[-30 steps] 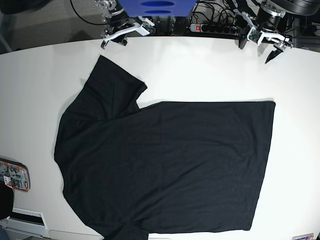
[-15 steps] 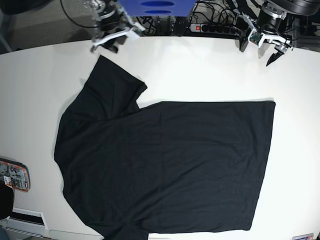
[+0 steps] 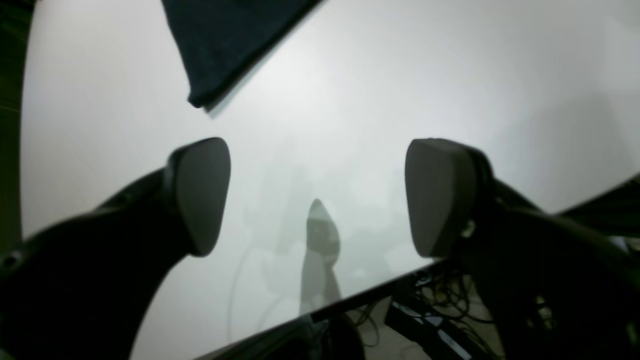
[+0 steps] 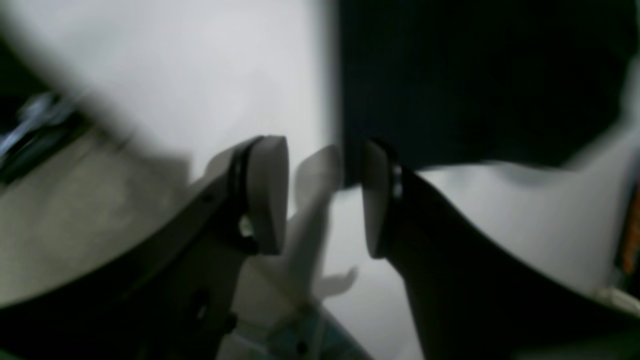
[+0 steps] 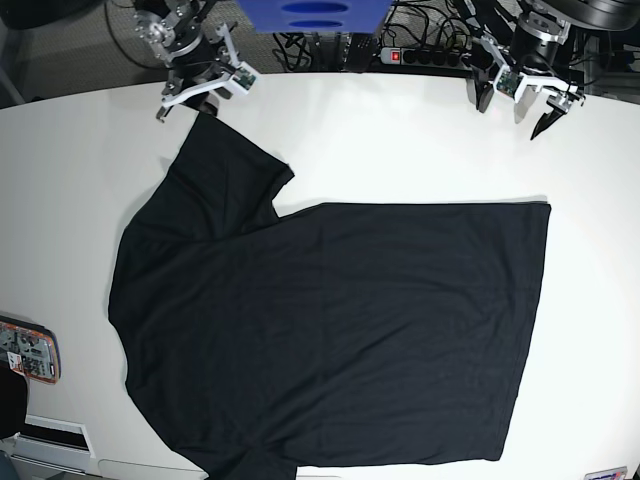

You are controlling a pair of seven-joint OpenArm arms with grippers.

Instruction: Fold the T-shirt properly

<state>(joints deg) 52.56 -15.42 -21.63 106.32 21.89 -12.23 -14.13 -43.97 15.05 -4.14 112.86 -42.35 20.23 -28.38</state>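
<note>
T-shirt (image 5: 330,330) flat on table (image 5: 400,150), both tools beyond its far edge

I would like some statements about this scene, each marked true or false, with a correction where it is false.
1. The T-shirt lies spread flat on the white table. True.
2. The left gripper holds the shirt's hem. False: its jaws stand wide apart above bare table, with nothing between them.
3. The right gripper is near the tip of the upper sleeve. True.
4. The T-shirt is already folded in half. False: it lies open, one sleeve stretched out toward the far edge.
5. An orange and black object lies on top of the shirt. False: it lies on the table, apart from the shirt.
</note>
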